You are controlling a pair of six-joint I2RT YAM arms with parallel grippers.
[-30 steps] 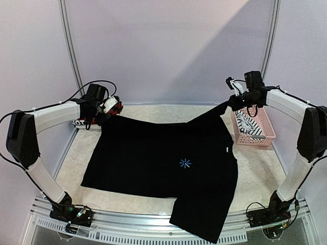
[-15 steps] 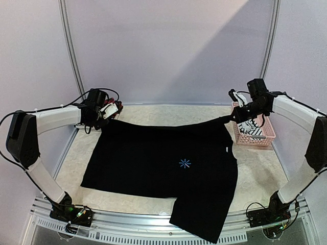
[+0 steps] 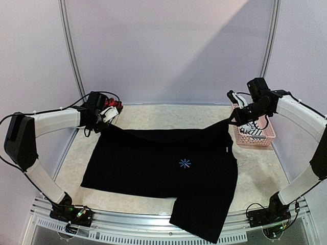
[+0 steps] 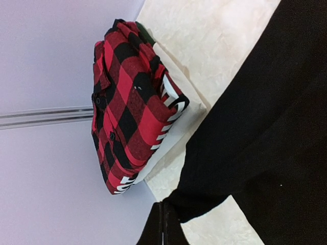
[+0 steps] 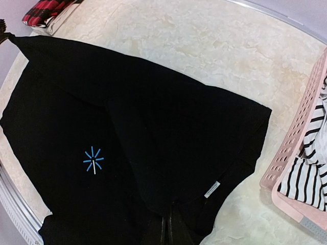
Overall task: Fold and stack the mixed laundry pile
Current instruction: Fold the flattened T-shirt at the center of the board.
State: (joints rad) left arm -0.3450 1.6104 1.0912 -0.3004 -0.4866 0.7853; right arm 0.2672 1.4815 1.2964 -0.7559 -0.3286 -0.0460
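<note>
Two far corners of the black T-shirt are pinched, one in each of my grippers. My left gripper has its fingers pressed together on a bunched tip of soft, matte cloth, and my right gripper is clamped the same way on the edge near the small white tag. Between them the far hem is raised off the table and sags in a shallow curve, while the rest lies flat on the pale, marbled top, with one sleeve end drooping over the near edge. A little blue starburst marks the middle. Both my arms reach out to the far corners, forearms nearly level and wrists bent inward. Just beside my left gripper sits the folded red-and-black plaid piece, a thick, neat block. By my right gripper, the striped tank top lies crumpled in the pink perforated basket.
</note>
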